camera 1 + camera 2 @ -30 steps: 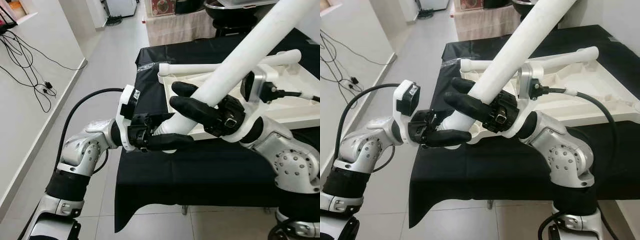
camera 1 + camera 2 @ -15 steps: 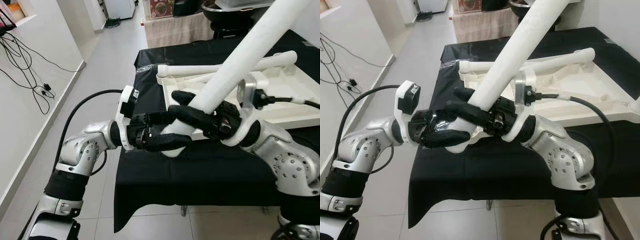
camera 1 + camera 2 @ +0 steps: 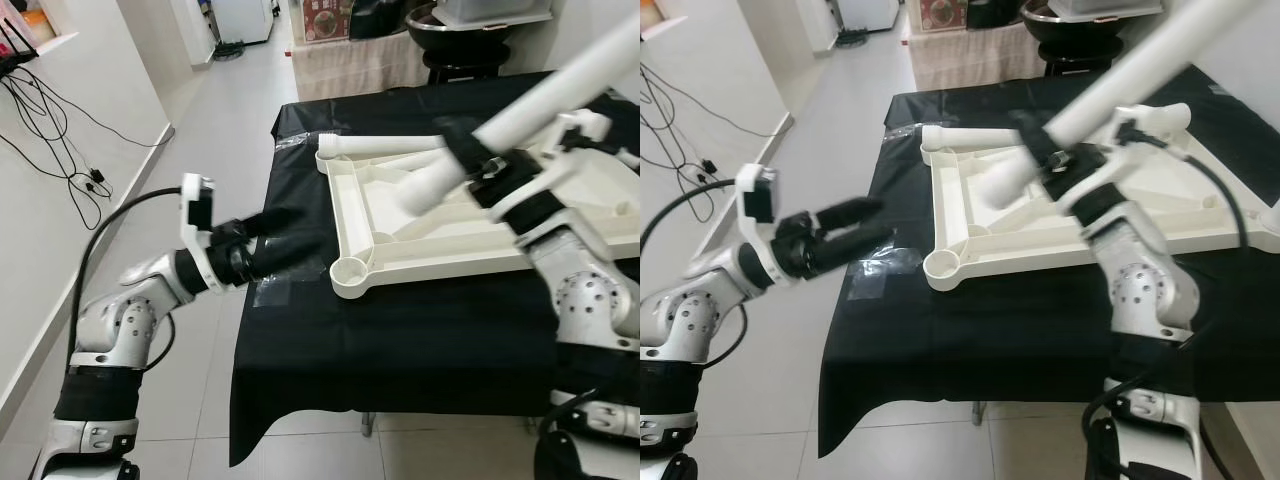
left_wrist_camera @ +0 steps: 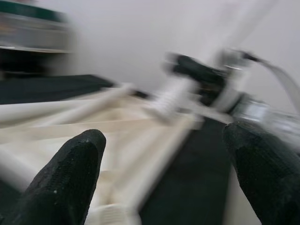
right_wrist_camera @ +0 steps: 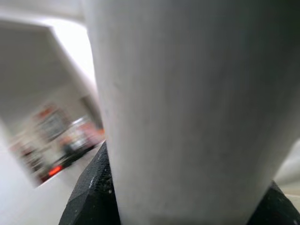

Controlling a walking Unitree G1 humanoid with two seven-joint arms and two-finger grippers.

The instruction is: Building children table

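Left gripper (image 3: 290, 240) fingers spread, empty, beside tabletop (image 3: 420, 225) | right gripper (image 3: 470, 160) fingers clamped around white leg (image 3: 540, 95)

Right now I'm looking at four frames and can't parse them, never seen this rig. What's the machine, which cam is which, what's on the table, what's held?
It is a humanoid robot with two silver arms, each ending in a two-fingered black claw. Two pictures come from a stereo camera on its head, looking down at a table under a black cloth. On it lies an upside-down white plastic table top. The other two come from wrist cameras, looking along each claw's fingers. The right claw grips a white table leg, tilted above the top. The left claw is open and empty, beside the table's edge.
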